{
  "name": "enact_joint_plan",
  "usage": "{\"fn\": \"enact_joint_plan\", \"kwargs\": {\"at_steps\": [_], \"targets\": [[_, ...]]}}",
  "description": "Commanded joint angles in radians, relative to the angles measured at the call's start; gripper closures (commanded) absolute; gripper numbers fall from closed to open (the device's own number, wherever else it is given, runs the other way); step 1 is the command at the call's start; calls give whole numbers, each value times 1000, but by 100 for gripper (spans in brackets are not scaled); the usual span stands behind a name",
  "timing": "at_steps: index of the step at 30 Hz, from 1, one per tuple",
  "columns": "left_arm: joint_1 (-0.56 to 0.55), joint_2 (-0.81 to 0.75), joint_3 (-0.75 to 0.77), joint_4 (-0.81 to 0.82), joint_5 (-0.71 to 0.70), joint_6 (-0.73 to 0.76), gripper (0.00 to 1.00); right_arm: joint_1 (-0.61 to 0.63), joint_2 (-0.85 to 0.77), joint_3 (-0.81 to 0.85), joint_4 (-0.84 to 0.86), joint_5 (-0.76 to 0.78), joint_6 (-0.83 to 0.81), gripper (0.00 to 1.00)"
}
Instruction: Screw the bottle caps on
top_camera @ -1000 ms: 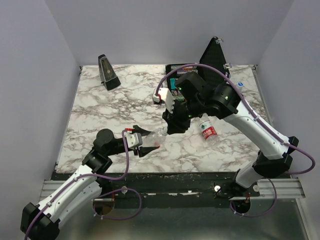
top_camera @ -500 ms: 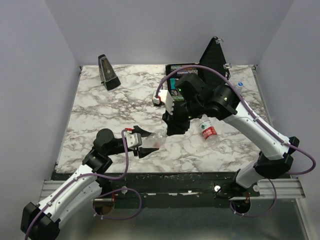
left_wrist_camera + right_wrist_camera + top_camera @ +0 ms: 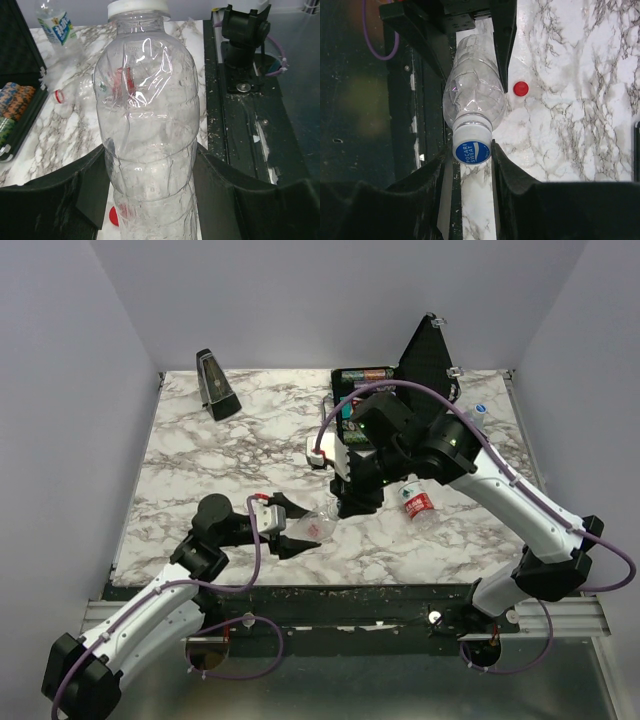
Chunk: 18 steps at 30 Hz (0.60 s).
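Note:
My left gripper (image 3: 288, 528) (image 3: 152, 175) is shut on the body of a clear plastic bottle (image 3: 147, 110) (image 3: 475, 90) and holds it lying level above the table's front. A white cap with a blue top (image 3: 472, 149) (image 3: 138, 6) sits on its neck. My right gripper (image 3: 349, 504) (image 3: 472, 156) is shut on that cap, one finger on each side. A plain red cap (image 3: 520, 88) (image 3: 113, 216) lies loose on the marble under the bottle.
A bottle with a red label (image 3: 417, 505) lies right of my right gripper. Another bottle (image 3: 478, 412) with a blue cap stands at the back right. The open black chip case (image 3: 375, 375) and a metronome (image 3: 215, 383) stand at the back.
My left gripper has held the bottle nearly still. My right gripper has hardly moved and is still on the bottle's cap.

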Motion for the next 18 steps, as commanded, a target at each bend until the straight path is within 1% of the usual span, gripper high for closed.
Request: {"fn": "enact_joint_plan", "kwargs": {"at_steps": [1, 5, 7, 9, 12, 13, 15, 18], "targets": [[-4, 38, 36, 264, 130, -73, 65, 29, -6, -51, -36, -32, -99, 81], [-12, 56, 47, 276, 106, -58, 65, 29, -6, -53, -40, -48, -117, 81], [-17, 49, 44, 289, 54, -52, 70, 27, -7, -59, -36, -51, -108, 81], [-23, 41, 42, 290, -21, -41, 72, 27, -9, -62, -25, -44, -77, 82], [-35, 26, 32, 289, -124, -9, 73, 27, -3, -60, 3, 10, 33, 83], [-38, 22, 30, 284, -153, 5, 73, 29, 3, -53, 4, 33, 71, 87], [-50, 16, 24, 273, -240, 28, 74, 29, 20, -28, -8, 63, 146, 87], [-73, 7, 16, 267, -325, 94, 74, 29, 46, -7, -17, 85, 251, 87]]}}
